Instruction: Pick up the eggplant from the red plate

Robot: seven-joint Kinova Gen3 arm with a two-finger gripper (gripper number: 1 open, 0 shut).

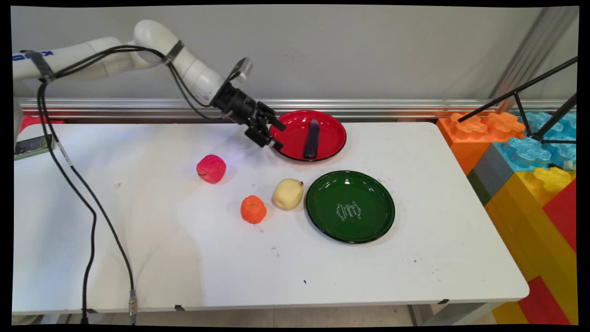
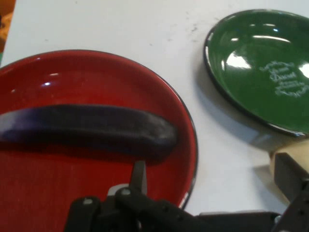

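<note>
Black against the red plate (image 1: pixel 329 124), my gripper (image 1: pixel 274 134) hangs tilted over that plate's left rim, jaws spread wide and holding nothing. On the plate I see a dark purple eggplant (image 1: pixel 312 139), its near end just beyond one finger (image 2: pixel 139 176) in the hand view. A green plate (image 1: pixel 368 226) sits close beside the red one. A pale pear (image 1: pixel 288 193), an orange (image 1: pixel 253 209) and a red apple (image 1: pixel 211 168) lie to its left, with open white bench (image 1: pixel 138 230) beyond them toward the near edge.
</note>
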